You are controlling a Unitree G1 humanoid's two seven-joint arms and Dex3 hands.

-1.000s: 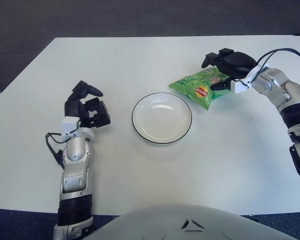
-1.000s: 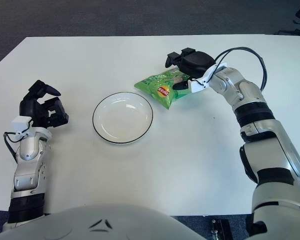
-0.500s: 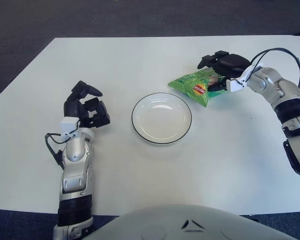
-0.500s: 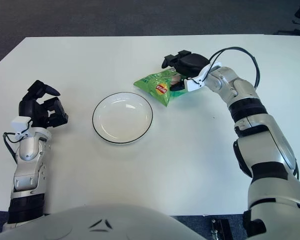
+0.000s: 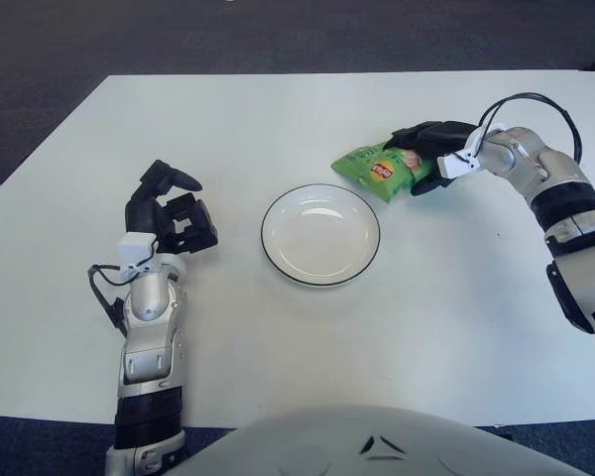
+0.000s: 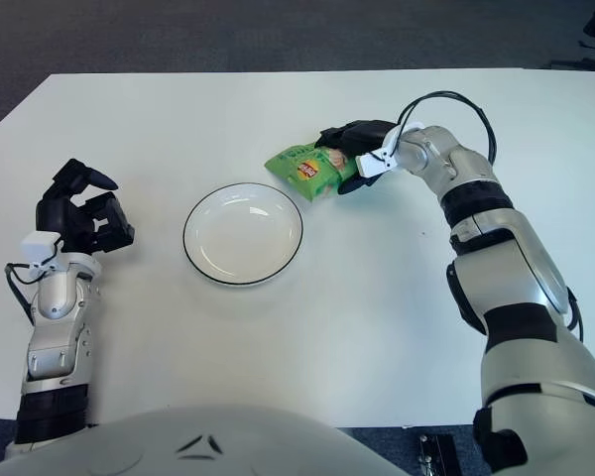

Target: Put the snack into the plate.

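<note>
Mid-carry, by the look of it: right hand [image 5: 431, 157] clamped on the green snack [image 5: 377, 172], right of frame centre, just off the upper-right rim of the plate [image 5: 274, 247]. Left hand [image 5: 169, 213] parked left, curled, empty. Next, probably: shift over the plate, release.

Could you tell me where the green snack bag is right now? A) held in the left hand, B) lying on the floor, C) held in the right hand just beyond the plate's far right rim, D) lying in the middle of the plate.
C: the right hand is closed on the green snack bag, which sits just past the far right rim of the plate; nothing lies in the plate, and the left hand holds nothing.
</note>
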